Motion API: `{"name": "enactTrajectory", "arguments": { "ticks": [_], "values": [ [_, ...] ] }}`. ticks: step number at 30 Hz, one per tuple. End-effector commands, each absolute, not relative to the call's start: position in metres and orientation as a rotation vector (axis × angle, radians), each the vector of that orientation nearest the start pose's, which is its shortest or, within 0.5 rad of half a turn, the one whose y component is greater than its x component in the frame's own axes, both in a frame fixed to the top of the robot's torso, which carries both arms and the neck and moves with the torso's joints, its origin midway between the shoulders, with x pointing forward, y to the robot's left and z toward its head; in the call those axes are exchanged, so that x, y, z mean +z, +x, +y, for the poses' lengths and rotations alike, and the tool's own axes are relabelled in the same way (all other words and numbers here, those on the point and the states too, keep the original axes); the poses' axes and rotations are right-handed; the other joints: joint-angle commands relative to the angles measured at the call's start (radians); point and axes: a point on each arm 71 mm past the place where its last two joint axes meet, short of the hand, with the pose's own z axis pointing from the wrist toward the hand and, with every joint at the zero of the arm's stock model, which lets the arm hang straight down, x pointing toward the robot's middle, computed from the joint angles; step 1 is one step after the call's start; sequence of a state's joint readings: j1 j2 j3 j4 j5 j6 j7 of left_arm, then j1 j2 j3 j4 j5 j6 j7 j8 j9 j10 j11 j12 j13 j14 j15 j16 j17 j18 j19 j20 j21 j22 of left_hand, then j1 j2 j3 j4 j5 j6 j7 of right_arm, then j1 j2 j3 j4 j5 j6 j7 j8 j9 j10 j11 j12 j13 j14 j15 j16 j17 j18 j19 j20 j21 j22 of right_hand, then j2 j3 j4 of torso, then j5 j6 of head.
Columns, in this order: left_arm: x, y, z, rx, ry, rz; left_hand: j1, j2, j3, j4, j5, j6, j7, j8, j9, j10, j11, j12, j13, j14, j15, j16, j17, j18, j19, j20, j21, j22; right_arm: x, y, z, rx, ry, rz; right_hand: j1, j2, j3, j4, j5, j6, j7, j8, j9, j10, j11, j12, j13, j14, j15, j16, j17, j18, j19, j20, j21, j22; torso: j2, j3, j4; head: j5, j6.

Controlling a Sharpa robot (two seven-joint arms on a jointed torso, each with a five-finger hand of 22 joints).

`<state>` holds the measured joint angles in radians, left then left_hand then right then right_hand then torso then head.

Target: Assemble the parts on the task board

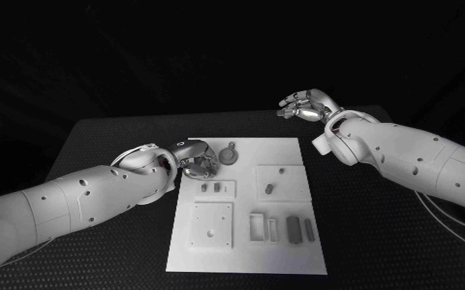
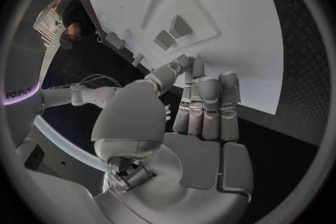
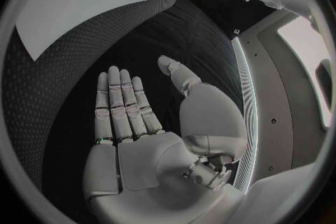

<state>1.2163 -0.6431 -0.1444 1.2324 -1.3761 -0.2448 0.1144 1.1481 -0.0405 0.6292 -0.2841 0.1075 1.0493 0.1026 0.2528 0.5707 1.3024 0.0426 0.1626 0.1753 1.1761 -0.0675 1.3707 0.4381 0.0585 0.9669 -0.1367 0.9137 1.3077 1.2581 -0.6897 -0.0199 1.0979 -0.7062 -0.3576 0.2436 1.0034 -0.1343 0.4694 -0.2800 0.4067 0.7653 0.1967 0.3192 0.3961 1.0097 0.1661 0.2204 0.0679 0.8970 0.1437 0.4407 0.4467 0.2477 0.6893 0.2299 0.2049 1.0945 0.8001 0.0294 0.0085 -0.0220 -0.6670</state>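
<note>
Your black tabletop [image 1: 116,135] carries the white board [image 1: 247,243]. Your right hand [image 1: 306,106] hovers beyond its far corner, fingers [image 3: 120,106] straight, apart, holding nothing. Your left hand [image 1: 194,158] curls at the board's far-left edge; whether it holds anything you cannot tell. Small grey parts [image 1: 298,228] lie well behind those fingers.

no legible text, label, brand, number or sign on anything in view, except "sharpa" on the robot itself

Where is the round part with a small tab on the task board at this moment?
In the head view, the round part lies near the far edge of the task board, toward the robot's left, just beside the fingers of the left hand.
</note>
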Motion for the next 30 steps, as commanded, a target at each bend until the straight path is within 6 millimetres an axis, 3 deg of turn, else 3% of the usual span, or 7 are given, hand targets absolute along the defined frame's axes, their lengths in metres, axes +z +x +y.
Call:
{"name": "enactTrajectory", "arguments": {
  "ticks": [1, 13, 16, 30],
  "values": [
    [-0.2395, 0.5123, 0.1658, -0.731, 0.32, 1.825, -0.002, -0.006, 0.003, 0.0, 0.003, 0.007, 0.003, 0.003, 0.001, 0.006, -0.001, -0.002, 0.001, -0.002, -0.003, -0.004, -0.002, 0.031, -0.004, -0.028, 0.004, 0.014, -0.1604, 0.5682, -0.2545, 0.978, 0.478, 1.47, 0.003, 0.006, 0.003, 0.005, -0.004, -0.005, 0.017, 0.001, -0.002, 0.004, 0.003, -0.006, 0.001, -0.009, 0.0, -0.006, 0.002, -0.013, -0.002, -0.001, -0.005, 0.002, 0.0, 0.0003, 0.0009, -0.001, -0.001],
    [-0.2422, 0.5116, 0.1655, -0.723, 0.339, 1.814, -0.005, -0.014, -0.002, 0.002, -0.013, -0.004, 0.006, -0.002, -0.004, 0.017, -0.006, 0.007, 0.01, -0.01, -0.007, -0.003, -0.001, 0.028, -0.01, -0.03, 0.004, 0.016, -0.1607, 0.5683, -0.2546, 0.978, 0.479, 1.474, 0.003, 0.006, 0.003, 0.005, -0.004, -0.005, 0.017, 0.001, -0.002, 0.005, 0.003, -0.007, 0.001, -0.009, 0.0, -0.006, 0.002, -0.013, -0.002, -0.001, -0.006, 0.002, 0.0, -0.0006, 0.0004, -0.003, -0.003],
    [-0.2413, 0.5124, 0.167, -0.726, 0.326, 1.802, -0.007, -0.029, -0.005, 0.004, -0.048, -0.047, 0.023, -0.025, -0.019, 0.018, -0.007, 0.012, 0.015, -0.015, -0.009, -0.004, -0.003, 0.025, -0.012, -0.032, 0.003, 0.016, -0.1606, 0.5685, -0.2552, 0.976, 0.481, 1.472, 0.003, 0.006, 0.003, 0.005, -0.003, -0.005, 0.017, 0.001, -0.002, 0.004, 0.003, -0.007, 0.001, -0.01, 0.0, -0.006, 0.002, -0.013, -0.002, -0.001, -0.007, 0.002, 0.0, -0.0009, 0.0001, -0.005, -0.003],
    [-0.2404, 0.5131, 0.1713, -0.72, 0.306, 1.787, 0.001, -0.049, -0.005, 0.002, -0.049, -0.076, 0.032, -0.039, -0.032, 0.019, -0.008, 0.019, 0.022, -0.014, -0.009, -0.003, -0.004, 0.024, -0.01, -0.034, 0.004, 0.015, -0.1607, 0.5685, -0.2551, 0.976, 0.48, 1.472, 0.003, 0.005, 0.003, 0.005, -0.003, -0.006, 0.018, 0.001, -0.003, 0.004, 0.004, -0.008, 0.001, -0.01, 0.0, -0.007, 0.003, -0.013, -0.002, -0.001, -0.008, 0.003, 0.0, -0.0014, 0.0015, -0.007, -0.001]
  ]
}}
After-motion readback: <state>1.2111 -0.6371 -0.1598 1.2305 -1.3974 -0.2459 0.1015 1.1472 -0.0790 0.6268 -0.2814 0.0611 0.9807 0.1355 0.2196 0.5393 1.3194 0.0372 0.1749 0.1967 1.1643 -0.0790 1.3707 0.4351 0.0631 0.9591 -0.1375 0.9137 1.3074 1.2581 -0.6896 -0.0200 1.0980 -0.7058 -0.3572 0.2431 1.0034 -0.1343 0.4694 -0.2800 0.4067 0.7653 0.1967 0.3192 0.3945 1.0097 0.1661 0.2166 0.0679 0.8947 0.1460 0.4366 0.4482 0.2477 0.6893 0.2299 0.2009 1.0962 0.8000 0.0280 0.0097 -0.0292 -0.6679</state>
